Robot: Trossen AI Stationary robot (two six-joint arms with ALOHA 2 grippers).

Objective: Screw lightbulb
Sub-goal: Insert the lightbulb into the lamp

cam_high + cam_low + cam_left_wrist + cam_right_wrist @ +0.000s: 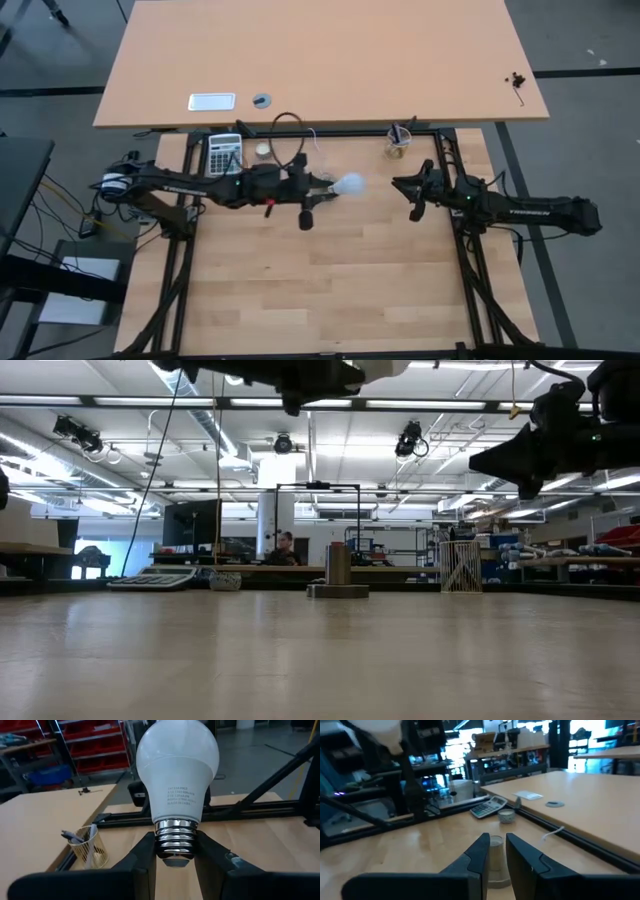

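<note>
White pear-shaped lightbulb [177,770], ribbed silver screw end, printed lettering.

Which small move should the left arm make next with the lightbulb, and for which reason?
Probably turn the lightbulb so its screw end faces down toward the socket. The left gripper holds it by the threads, raised above the table, while the socket stands upright below.

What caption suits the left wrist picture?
Left gripper clamps a white pear-shaped lightbulb by its silver screw base.
</note>
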